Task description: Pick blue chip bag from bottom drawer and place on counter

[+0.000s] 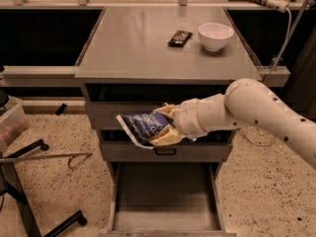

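My gripper [165, 125] is shut on the blue chip bag [142, 127], a crinkly dark-blue bag with white lettering. It holds the bag in the air in front of the two upper drawers, below the front edge of the counter [133, 43]. The white arm reaches in from the right. The bottom drawer [165, 201] is pulled open beneath, and its grey floor is bare.
A white bowl [215, 36] and a small black snack packet [179, 37] sit at the back right of the counter. A black metal stand [29, 201] is at the lower left on the speckled floor. A cable hangs at the right.
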{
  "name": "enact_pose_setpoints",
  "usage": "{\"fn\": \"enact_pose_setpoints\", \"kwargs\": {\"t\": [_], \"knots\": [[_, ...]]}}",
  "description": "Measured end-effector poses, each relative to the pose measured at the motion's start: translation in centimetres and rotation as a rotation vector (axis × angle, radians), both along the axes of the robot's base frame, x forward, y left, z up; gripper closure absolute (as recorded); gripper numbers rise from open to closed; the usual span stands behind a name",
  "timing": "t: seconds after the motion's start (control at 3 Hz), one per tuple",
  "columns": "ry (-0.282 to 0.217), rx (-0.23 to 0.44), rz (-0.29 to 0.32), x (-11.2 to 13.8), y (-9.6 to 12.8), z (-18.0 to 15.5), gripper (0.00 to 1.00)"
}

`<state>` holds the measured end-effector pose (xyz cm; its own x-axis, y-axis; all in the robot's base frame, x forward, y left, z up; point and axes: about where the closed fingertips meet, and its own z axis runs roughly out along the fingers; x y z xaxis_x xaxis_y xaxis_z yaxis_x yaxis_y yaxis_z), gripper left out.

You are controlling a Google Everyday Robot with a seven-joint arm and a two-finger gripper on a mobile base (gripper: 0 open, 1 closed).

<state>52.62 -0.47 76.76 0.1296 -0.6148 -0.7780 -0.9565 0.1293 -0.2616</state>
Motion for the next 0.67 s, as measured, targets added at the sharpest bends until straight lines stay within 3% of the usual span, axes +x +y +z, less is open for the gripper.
{"fn": "enact_pose_setpoints", "kwargs": {"t": [0.33,0.67], "knots": [[0.000,-0.001,0.001,0.0,0.0,0.0,1.00],[-0.091,-0.013,0.031,0.8,0.3,5.9,1.00]]}}
